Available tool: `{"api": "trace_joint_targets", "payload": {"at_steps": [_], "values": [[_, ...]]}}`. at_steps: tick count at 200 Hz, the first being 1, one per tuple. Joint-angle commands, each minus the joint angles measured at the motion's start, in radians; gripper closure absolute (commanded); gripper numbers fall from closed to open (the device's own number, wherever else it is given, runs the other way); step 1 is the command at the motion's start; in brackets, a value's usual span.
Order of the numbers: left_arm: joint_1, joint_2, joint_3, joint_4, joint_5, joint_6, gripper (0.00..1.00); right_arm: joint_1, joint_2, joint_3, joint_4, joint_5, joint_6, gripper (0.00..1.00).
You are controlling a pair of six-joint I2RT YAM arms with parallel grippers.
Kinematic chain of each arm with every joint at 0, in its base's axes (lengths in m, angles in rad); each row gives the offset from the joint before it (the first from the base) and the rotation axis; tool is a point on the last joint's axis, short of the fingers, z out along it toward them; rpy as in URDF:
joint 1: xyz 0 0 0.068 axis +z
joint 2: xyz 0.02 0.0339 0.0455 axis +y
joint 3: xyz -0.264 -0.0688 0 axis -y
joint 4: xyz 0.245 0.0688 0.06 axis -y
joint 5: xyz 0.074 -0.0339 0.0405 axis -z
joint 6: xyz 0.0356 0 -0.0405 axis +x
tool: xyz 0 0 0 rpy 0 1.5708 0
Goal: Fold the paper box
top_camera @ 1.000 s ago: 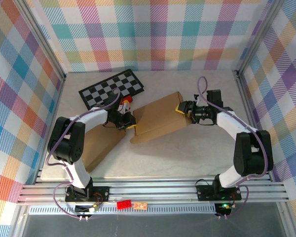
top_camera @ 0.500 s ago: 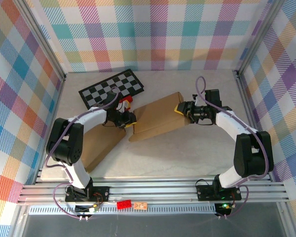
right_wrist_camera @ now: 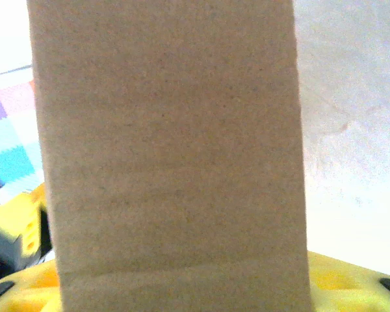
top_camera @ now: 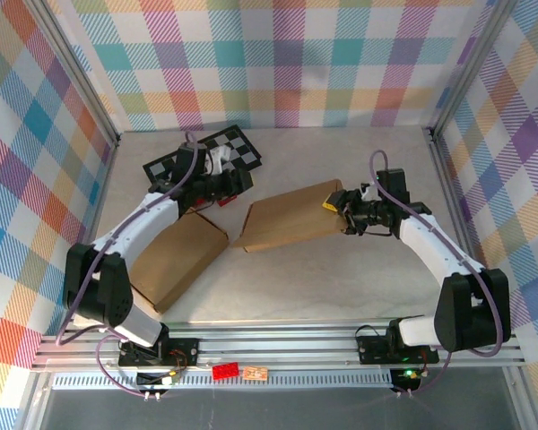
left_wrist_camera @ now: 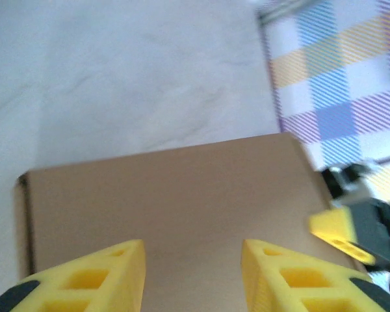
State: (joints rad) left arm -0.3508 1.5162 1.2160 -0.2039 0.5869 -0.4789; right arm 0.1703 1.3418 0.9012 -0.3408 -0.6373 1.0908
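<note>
The paper box (top_camera: 287, 220) is a flat brown cardboard sleeve held up slantwise over mid-table. My right gripper (top_camera: 342, 210) is at its right end. In the right wrist view the box panel (right_wrist_camera: 169, 143) runs up from between the yellow fingers (right_wrist_camera: 351, 281), which close on its sides. My left gripper (top_camera: 221, 184) hovers behind the box's left end, by the checkerboard. In the left wrist view it (left_wrist_camera: 192, 250) stands open above the box (left_wrist_camera: 169, 201), nothing between its fingers. The right gripper's yellow finger (left_wrist_camera: 341, 229) shows at the box's far end.
A second flat brown cardboard panel (top_camera: 175, 260) lies front left, its corner meeting the box. A black-and-white checkerboard (top_camera: 202, 161) lies at the back left. Plaid walls close in three sides; aluminium rails (top_camera: 278, 348) run along the near edge.
My left gripper has let go of the box's left end, opened and drawn back toward the checkerboard. The box has tilted steeper. My right gripper stayed nearly in place.
</note>
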Motion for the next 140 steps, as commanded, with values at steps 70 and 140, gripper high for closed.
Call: {"api": "trace_joint_targets", "payload": {"at_steps": [70,140], "values": [[-0.382,-0.101,0.231,-0.675,-0.214,1.01,0.38,-0.065,0.004,-0.022,-0.371,-0.109,0.327,0.57],[-0.44,-0.056,0.208,-0.744,-0.41,1.192,0.33,-0.084,0.09,-0.016,-0.409,-0.148,0.29,0.57]]}}
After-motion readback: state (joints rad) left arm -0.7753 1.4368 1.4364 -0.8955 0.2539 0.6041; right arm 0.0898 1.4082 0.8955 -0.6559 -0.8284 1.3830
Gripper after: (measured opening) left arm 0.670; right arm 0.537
